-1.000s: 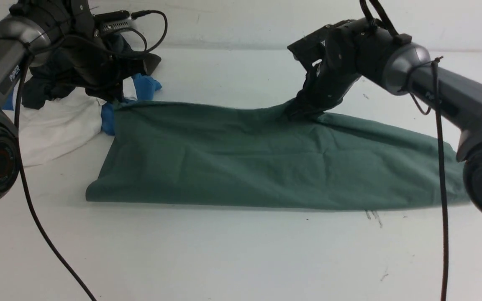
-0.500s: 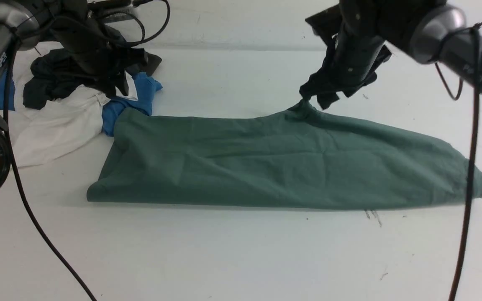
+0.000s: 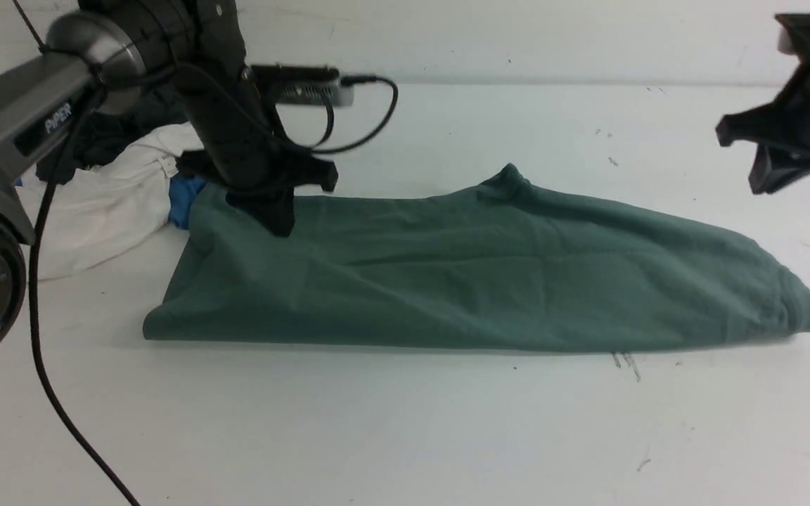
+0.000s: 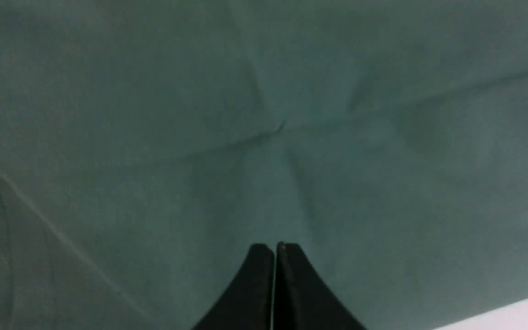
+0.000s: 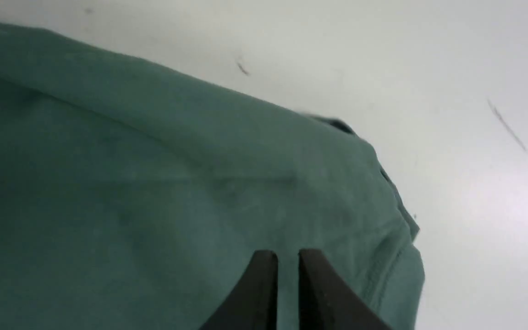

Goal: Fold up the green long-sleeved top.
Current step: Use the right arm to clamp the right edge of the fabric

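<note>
The sage-green cotton long-sleeved top (image 3: pixel 475 274) lies folded lengthwise on the white table (image 3: pixel 405 436); the left gripper (image 3: pixel 278 223), pressed together over its left part, and the right gripper (image 5: pixel 287 254), barely parted aloft, should pinch all layers evenly.

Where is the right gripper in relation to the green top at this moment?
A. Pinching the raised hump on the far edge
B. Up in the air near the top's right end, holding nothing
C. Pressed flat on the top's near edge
B: the front view shows the right gripper in the air, clear of the green long-sleeved top, and its wrist view shows nothing between its slightly parted tips.
</note>
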You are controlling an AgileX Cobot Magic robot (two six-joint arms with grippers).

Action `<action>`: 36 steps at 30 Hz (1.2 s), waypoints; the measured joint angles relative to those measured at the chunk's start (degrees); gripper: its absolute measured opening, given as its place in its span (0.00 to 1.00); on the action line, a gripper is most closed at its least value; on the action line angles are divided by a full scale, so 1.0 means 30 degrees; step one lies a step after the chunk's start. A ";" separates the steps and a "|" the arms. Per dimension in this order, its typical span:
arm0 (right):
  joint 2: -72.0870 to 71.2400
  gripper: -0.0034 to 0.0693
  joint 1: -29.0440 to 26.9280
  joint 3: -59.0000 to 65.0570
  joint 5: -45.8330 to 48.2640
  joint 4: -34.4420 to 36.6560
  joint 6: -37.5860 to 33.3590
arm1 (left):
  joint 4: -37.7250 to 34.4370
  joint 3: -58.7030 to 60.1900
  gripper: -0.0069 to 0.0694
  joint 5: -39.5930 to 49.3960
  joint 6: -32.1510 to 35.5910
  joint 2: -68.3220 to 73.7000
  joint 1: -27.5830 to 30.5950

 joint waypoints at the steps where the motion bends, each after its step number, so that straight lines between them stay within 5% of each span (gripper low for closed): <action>1: 0.0000 0.24 -0.0252 0.0303 0.0000 0.0035 0.0114 | 0.0303 0.0395 0.09 -0.0021 0.0000 0.0136 0.0000; 13: 0.0000 0.80 -0.2200 0.4161 -0.0171 -0.0904 0.1151 | 0.2068 0.1249 0.09 -0.0205 -0.0819 0.1849 0.0000; 26: 0.2567 0.86 -0.2218 0.3873 -0.2202 0.0622 0.0819 | 0.2174 0.1377 0.09 -0.0092 -0.1115 -0.3318 -0.0016; 31: 0.3135 0.76 -0.2218 0.3705 -0.2617 0.1257 -0.0231 | 0.2192 0.1377 0.09 -0.0032 -0.1242 -0.5207 -0.0016; 34: 0.3200 0.49 -0.2218 0.3682 -0.2648 0.1879 -0.1154 | 0.2471 0.1377 0.09 0.0014 -0.1264 -0.6187 -0.0016; 36: 0.3242 0.22 -0.2218 0.3682 -0.2605 0.2193 -0.1731 | 0.3035 0.1377 0.09 0.0061 -0.1604 -0.6652 -0.0016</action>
